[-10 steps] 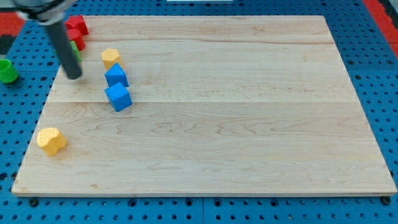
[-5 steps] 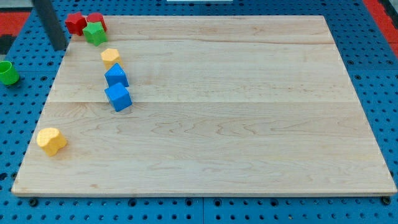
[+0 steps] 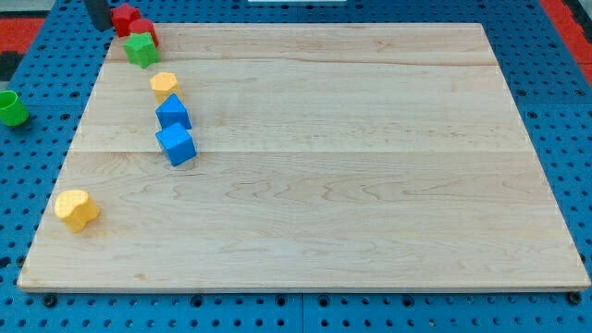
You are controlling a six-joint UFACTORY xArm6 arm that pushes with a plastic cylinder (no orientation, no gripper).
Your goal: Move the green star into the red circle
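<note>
The green star (image 3: 141, 49) lies near the board's top left corner. Two red blocks lie just above it: one (image 3: 145, 30) touches the star's top edge, and the other (image 3: 123, 17) sits up and to the left of that at the board's top edge. The red block touching the green star is the circle. My tip (image 3: 99, 25) is at the view's top left, just left of the upper red block and up-left of the green star, not touching the star.
A yellow block (image 3: 165, 85) and two blue blocks (image 3: 173, 112) (image 3: 176, 144) run in a line below the star. A yellow block (image 3: 76, 209) lies at the board's lower left. A green cylinder (image 3: 11, 106) stands off the board at the left.
My tip has moved up along the left edge towards the view's top. The green star came out from behind the rod, and the left red block shifted up and to the right.
</note>
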